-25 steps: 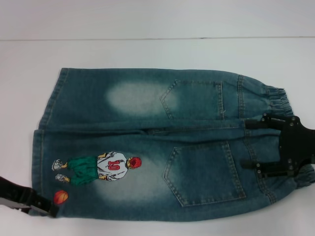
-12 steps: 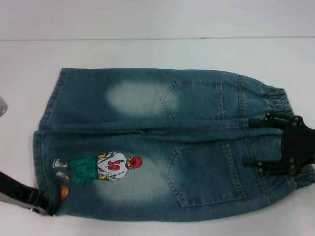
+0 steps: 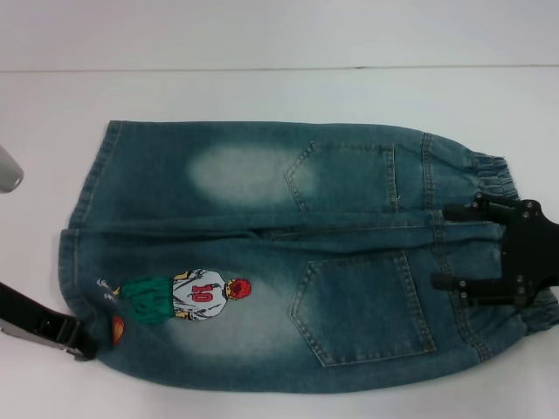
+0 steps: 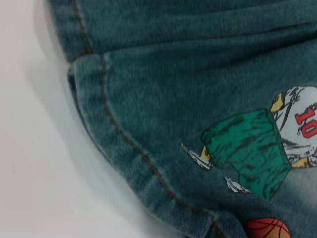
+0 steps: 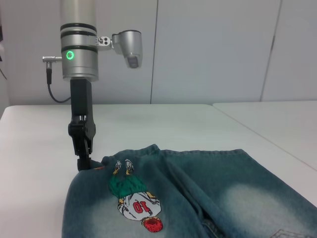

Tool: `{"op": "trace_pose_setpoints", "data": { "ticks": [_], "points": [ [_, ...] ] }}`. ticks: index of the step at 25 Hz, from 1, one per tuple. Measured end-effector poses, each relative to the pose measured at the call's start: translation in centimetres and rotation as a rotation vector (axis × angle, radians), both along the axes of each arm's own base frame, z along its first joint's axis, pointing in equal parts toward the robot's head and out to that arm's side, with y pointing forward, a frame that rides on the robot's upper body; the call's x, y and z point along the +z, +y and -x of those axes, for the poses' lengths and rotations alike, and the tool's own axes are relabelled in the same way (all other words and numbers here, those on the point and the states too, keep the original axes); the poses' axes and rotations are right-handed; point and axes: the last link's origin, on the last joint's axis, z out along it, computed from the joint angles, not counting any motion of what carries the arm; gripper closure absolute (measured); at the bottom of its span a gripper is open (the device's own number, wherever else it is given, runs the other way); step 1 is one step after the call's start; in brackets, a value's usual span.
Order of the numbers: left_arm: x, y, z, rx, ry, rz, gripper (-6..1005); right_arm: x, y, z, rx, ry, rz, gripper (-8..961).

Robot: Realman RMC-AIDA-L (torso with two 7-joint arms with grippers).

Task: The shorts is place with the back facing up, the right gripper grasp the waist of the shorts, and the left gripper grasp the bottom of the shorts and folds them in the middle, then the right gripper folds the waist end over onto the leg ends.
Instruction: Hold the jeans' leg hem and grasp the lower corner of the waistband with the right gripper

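The denim shorts (image 3: 262, 262) lie flat with the back pockets up, the waist (image 3: 489, 175) to the right and the leg hems (image 3: 87, 175) to the left. My left gripper (image 3: 83, 345) pinches the near leg's hem corner beside the basketball patch; the right wrist view shows this gripper (image 5: 84, 161) shut on that slightly raised corner. The left wrist view shows the stitched hem (image 4: 114, 144) and the figure patch (image 4: 257, 148) close up. My right gripper (image 3: 450, 249) is over the near half of the waist, fingers spread wide apart, open.
The shorts rest on a white table (image 3: 262, 96) whose back edge runs across the top of the head view. A silver part of the left arm (image 3: 7, 170) shows at the left edge. A second white table (image 5: 277, 124) stands beyond the far leg.
My left gripper has drawn the near hem corner inward and up, curling the cloth and partly hiding the basketball patch. My right gripper has shifted slightly at the waist.
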Motion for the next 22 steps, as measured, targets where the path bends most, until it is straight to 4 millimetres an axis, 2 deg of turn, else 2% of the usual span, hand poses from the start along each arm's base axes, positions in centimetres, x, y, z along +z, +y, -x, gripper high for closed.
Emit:
{"op": "trace_pose_setpoints", "data": {
  "ticks": [4,10,16,22],
  "points": [
    [0.0,0.2,-0.1,-0.010,-0.003,-0.011,935,0.3,-0.2,-0.4,-0.039,0.014,-0.009,38],
    [0.4,1.0,-1.1,-0.068,-0.061,-0.062,936,2.8,0.3,-1.0,-0.250,0.036,0.021,39],
    [0.2,1.7,-2.2,-0.147,-0.136,-0.098,935,6.4,0.2,-0.5,-0.458,-0.106,0.109,38],
    [0.3,2.2,-2.3,-0.207,-0.184,-0.155,936,7.7,0.7,0.2,-0.650,-0.326,0.244,39]
  ]
}}
